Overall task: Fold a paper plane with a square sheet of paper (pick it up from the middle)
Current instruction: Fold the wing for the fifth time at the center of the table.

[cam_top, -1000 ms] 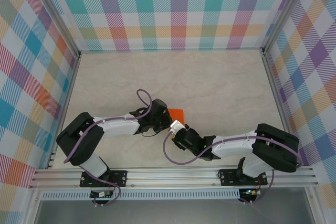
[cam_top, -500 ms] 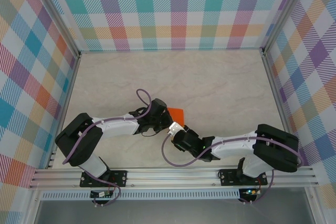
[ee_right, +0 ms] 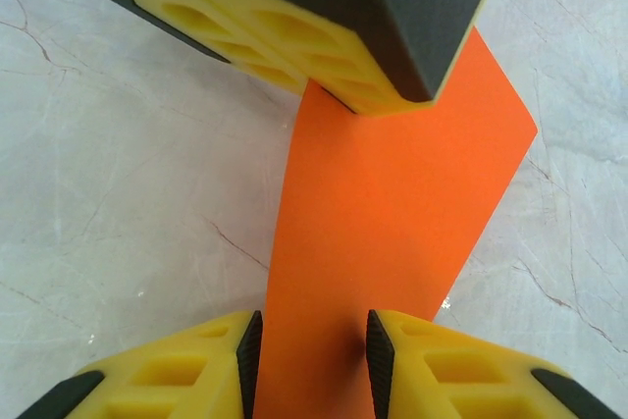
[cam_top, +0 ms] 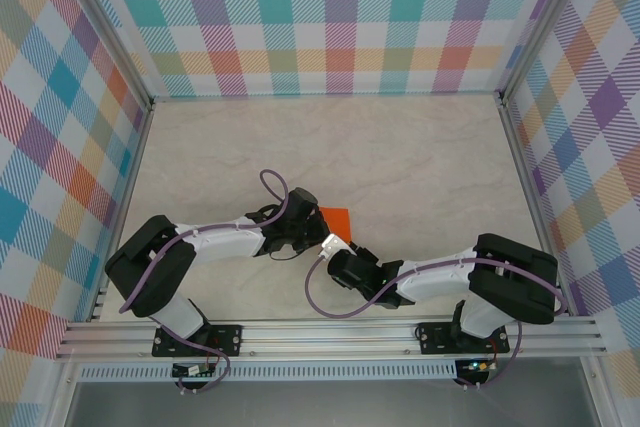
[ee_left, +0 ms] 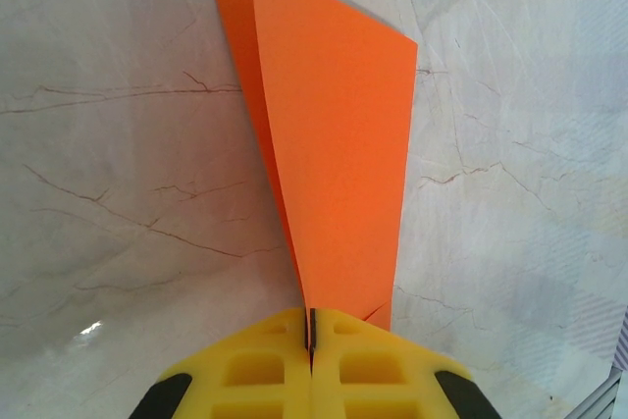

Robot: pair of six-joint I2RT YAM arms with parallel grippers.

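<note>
The square sheet of paper (ee_left: 334,144) is bright orange and folded over, standing on edge above the marble table near the middle front (cam_top: 336,217). My left gripper (ee_left: 312,326) is shut on its near end, yellow fingers pressed together with the paper's edge pinched in the seam. From the other side, my right gripper (ee_right: 314,350) is open: its two black pads stand apart at either edge of the orange strip (ee_right: 392,213), which runs up to the left gripper's yellow fingers (ee_right: 294,46). In the top view both grippers (cam_top: 312,221) (cam_top: 336,245) meet at the paper.
The marble tabletop (cam_top: 400,157) stretches wide beyond the grippers. Checkered walls (cam_top: 330,17) close the back and sides. A metal rail (cam_top: 330,332) runs along the front edge by the arm bases.
The right gripper's jaws have narrowed around the paper, and the right arm has shifted slightly left. The left arm and the paper have held still.
</note>
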